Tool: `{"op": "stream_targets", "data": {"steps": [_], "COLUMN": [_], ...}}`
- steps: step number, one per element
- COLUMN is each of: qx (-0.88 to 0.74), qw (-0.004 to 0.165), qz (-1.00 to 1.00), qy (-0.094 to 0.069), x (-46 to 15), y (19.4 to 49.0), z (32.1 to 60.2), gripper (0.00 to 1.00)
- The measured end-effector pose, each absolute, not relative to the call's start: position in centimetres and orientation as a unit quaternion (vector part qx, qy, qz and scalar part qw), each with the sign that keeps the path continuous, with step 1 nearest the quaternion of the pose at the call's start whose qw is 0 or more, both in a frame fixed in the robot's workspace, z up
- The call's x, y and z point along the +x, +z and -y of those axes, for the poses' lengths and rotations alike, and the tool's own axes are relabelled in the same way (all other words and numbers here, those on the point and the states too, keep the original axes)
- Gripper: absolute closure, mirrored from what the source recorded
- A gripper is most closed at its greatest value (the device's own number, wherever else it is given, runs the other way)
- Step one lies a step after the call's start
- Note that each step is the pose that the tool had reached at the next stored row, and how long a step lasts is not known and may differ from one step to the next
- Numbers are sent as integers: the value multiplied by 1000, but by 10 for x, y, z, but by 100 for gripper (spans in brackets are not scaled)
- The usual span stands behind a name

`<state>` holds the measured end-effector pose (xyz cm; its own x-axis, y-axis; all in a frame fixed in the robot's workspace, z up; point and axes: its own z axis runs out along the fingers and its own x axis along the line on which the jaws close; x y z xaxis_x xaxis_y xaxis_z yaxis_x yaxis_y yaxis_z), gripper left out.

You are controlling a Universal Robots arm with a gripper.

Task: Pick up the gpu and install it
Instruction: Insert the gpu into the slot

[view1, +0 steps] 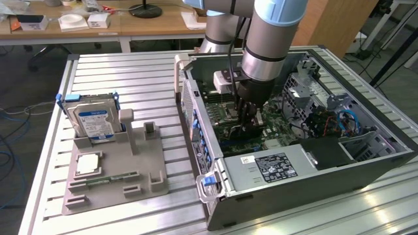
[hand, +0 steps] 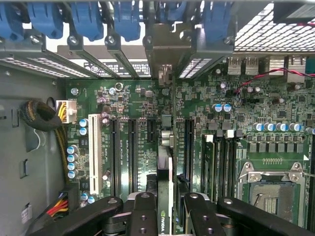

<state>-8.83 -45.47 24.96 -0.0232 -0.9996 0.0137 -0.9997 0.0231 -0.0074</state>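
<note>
My gripper (view1: 251, 127) reaches down into the open computer case (view1: 307, 193), just above the green motherboard (view1: 228, 117). In the wrist view the gpu (hand: 165, 169) shows edge-on as a narrow dark slab with a green logo. It sits between my black fingers (hand: 143, 216), and the gripper (hand: 166, 199) is shut on it. The card stands upright over the motherboard (hand: 128, 98), in line with the black expansion slots (hand: 132, 152). Its metal bracket end (hand: 165, 73) points at the rear slot openings. Whether its edge touches a slot is hidden.
A white slot (hand: 93, 157), an empty CPU socket (hand: 268, 189) and a cable bundle (hand: 42, 115) surround the card. The power supply (view1: 274, 169) fills the case's near end. On the slatted table, a grey fixture (view1: 114, 188) holds a silver hard drive (view1: 95, 120).
</note>
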Motion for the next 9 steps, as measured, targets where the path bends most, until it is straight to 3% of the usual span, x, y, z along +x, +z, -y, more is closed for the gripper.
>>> {"op": "stream_targets", "data": {"steps": [9], "qx": [699], "qw": [2], "qz": [715], "qy": [8], "x": [-88], "y": [248], "z": [455], "gripper": [74]}}
